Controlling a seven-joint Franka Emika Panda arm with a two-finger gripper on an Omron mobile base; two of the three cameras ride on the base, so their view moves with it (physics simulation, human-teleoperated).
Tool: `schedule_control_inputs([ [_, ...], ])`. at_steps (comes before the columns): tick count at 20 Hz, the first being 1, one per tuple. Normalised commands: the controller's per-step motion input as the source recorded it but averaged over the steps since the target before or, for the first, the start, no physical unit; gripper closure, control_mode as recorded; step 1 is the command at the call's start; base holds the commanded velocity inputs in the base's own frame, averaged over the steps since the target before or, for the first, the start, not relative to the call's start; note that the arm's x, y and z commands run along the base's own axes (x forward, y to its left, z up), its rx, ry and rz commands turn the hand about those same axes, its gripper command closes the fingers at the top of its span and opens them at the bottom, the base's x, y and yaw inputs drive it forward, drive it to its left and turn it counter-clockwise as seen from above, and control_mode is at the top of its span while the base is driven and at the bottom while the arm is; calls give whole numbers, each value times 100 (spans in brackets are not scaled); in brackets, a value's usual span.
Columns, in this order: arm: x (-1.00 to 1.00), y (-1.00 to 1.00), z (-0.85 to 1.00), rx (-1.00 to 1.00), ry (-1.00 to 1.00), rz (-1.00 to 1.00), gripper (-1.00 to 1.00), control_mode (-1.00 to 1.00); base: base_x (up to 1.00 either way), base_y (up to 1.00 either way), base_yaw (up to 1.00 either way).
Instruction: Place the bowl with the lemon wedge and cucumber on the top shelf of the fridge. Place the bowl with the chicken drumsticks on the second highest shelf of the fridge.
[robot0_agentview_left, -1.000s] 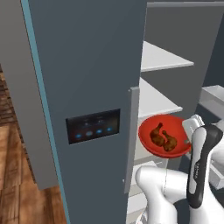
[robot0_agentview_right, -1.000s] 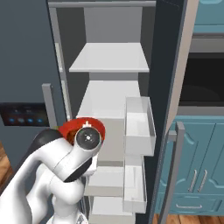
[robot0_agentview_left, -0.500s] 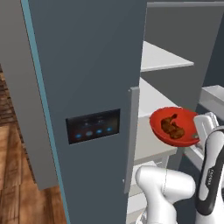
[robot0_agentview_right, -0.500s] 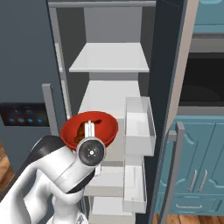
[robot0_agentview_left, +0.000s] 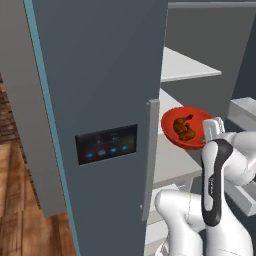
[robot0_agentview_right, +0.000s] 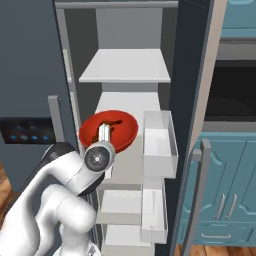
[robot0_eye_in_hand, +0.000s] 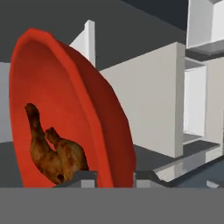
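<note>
The end effector (robot0_eye_in_hand: 114, 177) is clamped on the rim of the red bowl (robot0_agentview_left: 186, 128), one finger on each side of the rim wall in the hand view, and holds it up in the open fridge doorway. The bowl carries brown chicken drumsticks (robot0_agentview_left: 183, 128), which lie against its inner wall. In the left base view the bowl hangs just above the front edge of the second highest shelf (robot0_agentview_left: 172, 162), close beside the edge of the closed left fridge door (robot0_agentview_left: 100, 100) with its handle (robot0_agentview_left: 151, 155) and its dark control panel (robot0_agentview_left: 106, 144). In the right base view the bowl (robot0_agentview_right: 111, 130) sits in front of that shelf's left front part, below the top shelf (robot0_agentview_right: 127, 67), with the white arm (robot0_agentview_right: 75, 185) beneath it. To its right the open right door (robot0_agentview_right: 192, 100) bears white door bins (robot0_agentview_right: 159, 145), near the bowl but apart from it. Teal cabinets (robot0_agentview_right: 225, 200) stand further right.
</note>
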Motion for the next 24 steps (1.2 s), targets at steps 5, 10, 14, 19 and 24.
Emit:
schedule_control_inputs([
  [5, 95, 0, 1, 0, 9, -1, 100, -100, 0, 0, 0],
  [10, 98, -7, 6, 3, 13, 0, 100, -100, 0, 0, 0],
  [14, 100, -27, 6, 4, 13, 2, 100, -100, 0, 0, 0],
  [19, 100, -32, 0, 1, 8, 3, 100, -100, 0, 0, 0],
  [24, 96, -2, -10, -1, 0, 0, 100, -100, 0, 0, 0],
])
